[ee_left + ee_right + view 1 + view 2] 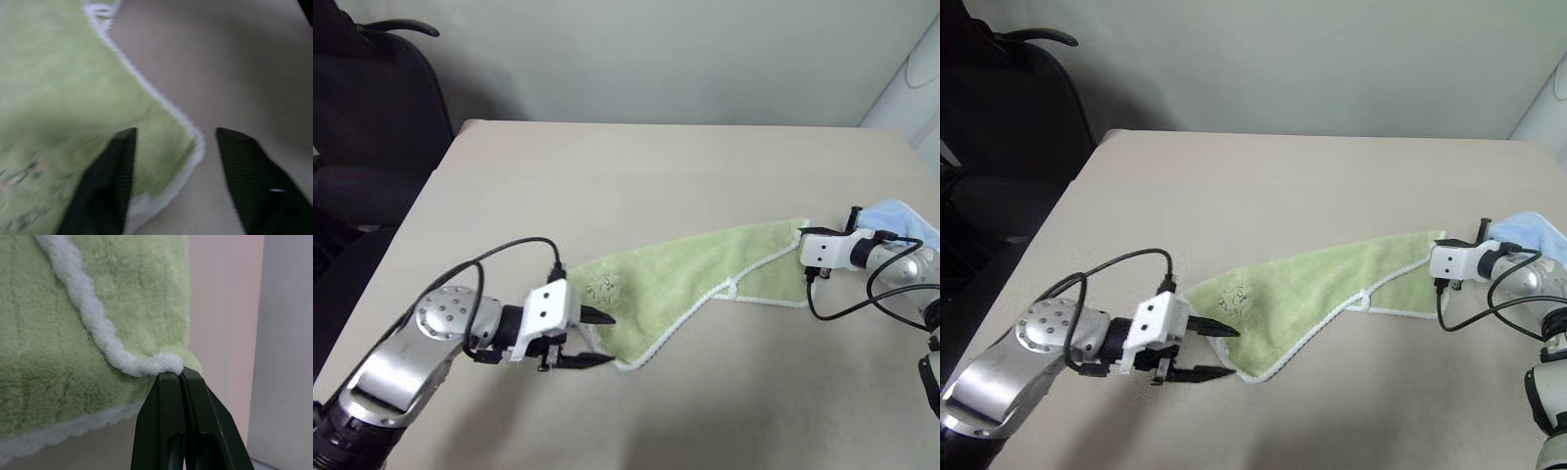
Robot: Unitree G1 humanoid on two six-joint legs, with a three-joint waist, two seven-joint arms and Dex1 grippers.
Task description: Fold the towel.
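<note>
You have a beige table with a dark office chair beside its far left corner and a light blue cloth at the right edge, just behind the right arm and partly hidden by it; a black cable loops off each wrist; nothing lies between the 2 arms except the towel itself

The towel is light green terry with white stitched edging, stretched in a long folded wedge across the middle of the table, wide near your left arm and narrowing toward the right; a small dark emblem sits near its left end

Your left gripper reaches in from the lower left, pointing right and slightly down; its 2 black fingers stand apart and released, straddling the towel's near-left corner; whether they touch the cloth looks uncertain in the blurred wrist view

Your right gripper comes in from the right edge, clenched tight on the towel's right corner at the white edging
</note>
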